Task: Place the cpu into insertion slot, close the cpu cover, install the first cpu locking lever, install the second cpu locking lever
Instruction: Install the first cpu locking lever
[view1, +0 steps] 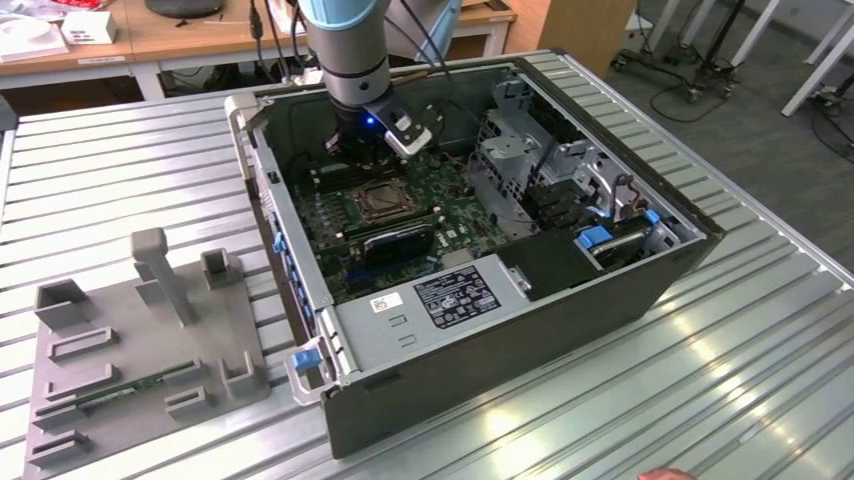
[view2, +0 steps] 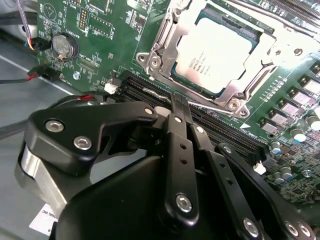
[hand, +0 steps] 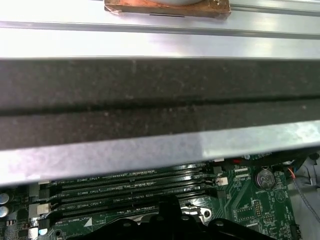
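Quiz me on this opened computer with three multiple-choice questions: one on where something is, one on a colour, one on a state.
1. Where is the silver-grey square chip?
A. On the grey plastic holder on the table
B. On the green circuit board, inside a metal frame
C. On top of the labelled grey box

2. What colour is the small light glowing at the arm's wrist?
A. Red
B. Green
C. Blue

3. How does the thin silver metal frame stand?
A. Lying flat around the chip
B. Tipped upright
C. Taken off and set on the table

Answers: 1 B, the second wrist view shows it seated there. 2 C, it glows blue in the exterior view. 3 A, its window rings the chip's top.
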